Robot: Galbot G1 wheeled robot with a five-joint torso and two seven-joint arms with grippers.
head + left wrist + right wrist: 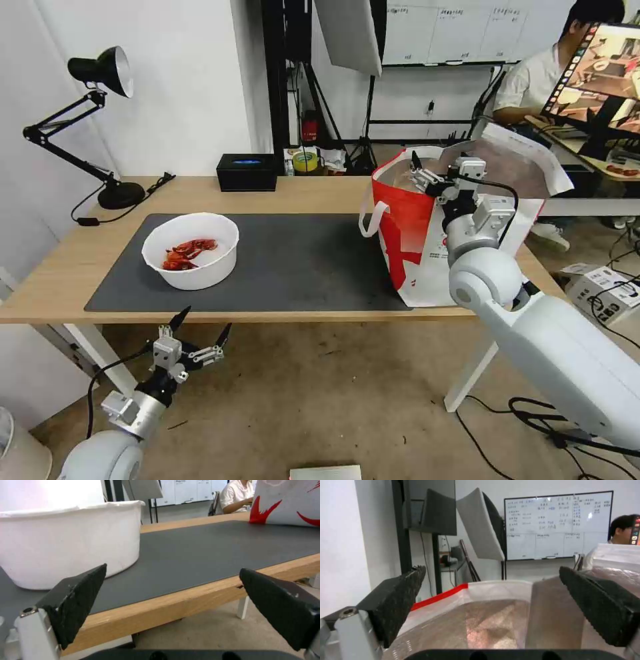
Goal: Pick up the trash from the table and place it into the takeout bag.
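The trash in view is a white round bowl with red shells, standing on the left part of the dark grey mat on the table. My left gripper hangs open at the table's front edge, in front of the bowl, with nothing between its fingers. The red-and-white takeout bag stands open at the mat's right end. My right gripper is open and empty above the bag's mouth, over the silver foil lining.
A black box sits at the table's back edge, a tape roll in the background behind the table, and a black desk lamp at the back left. A white table leg and cables are on the floor at right.
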